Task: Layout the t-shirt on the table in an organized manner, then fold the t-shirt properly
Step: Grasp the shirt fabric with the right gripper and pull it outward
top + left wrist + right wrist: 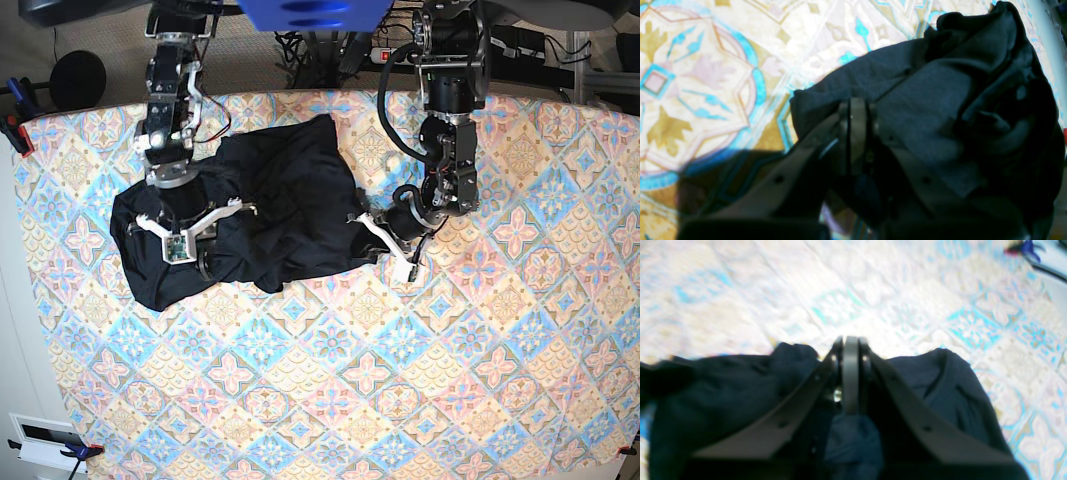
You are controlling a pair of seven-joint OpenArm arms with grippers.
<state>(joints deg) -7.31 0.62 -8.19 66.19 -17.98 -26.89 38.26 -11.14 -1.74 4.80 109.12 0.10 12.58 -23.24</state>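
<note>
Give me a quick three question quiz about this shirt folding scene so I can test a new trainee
1. True or false: the t-shirt lies flat and spread out on the table.
2. In the base view, which end effector is at the shirt's right edge: A) left, B) right?
3. Fill in: both end effectors are ____ (open/shut).

Key
1. False: it is bunched and wrinkled.
2. A: the left end effector; the right end effector is over the shirt's left part.
3. Shut.

The table [400, 380] has that pastel diamond-tile cloth, and the black t-shirt [280, 200] (pretty crumpled) lies bunched on its far-left part.
</note>
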